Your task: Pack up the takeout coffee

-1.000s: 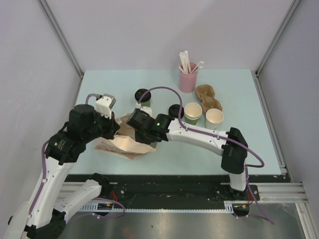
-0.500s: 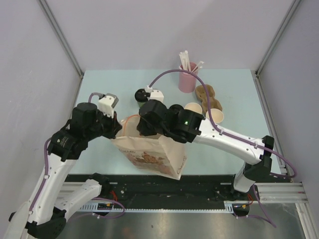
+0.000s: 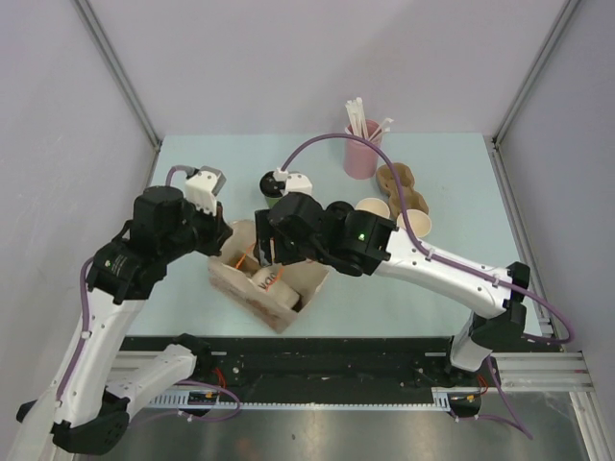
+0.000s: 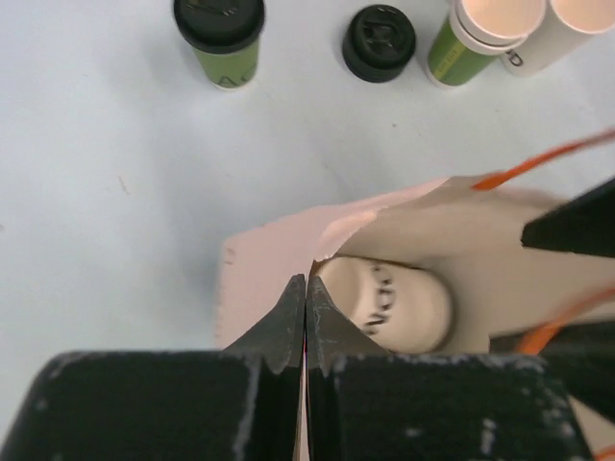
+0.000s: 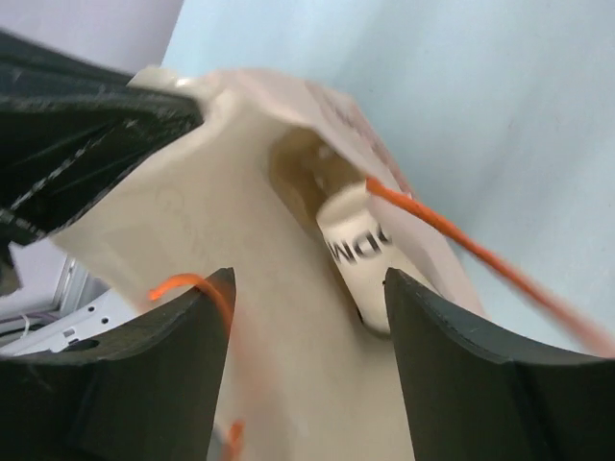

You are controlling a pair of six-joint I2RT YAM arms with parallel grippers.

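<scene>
White cup (image 4: 392, 305) inside paper bag (image 4: 258, 279), green cup (image 4: 222, 46) outside

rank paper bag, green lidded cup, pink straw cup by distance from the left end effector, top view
1. paper bag, front left, its rim pinched by the left end effector
2. green lidded cup, behind, mid-table
3. pink straw cup, far back right

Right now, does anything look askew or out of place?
Yes. The white paper cup with dark lettering appears to lie on its side inside the pale paper bag, not upright, so it could leak. The left gripper pinches the bag's rim; the green paper cup with a black lid stands outside it.
</scene>
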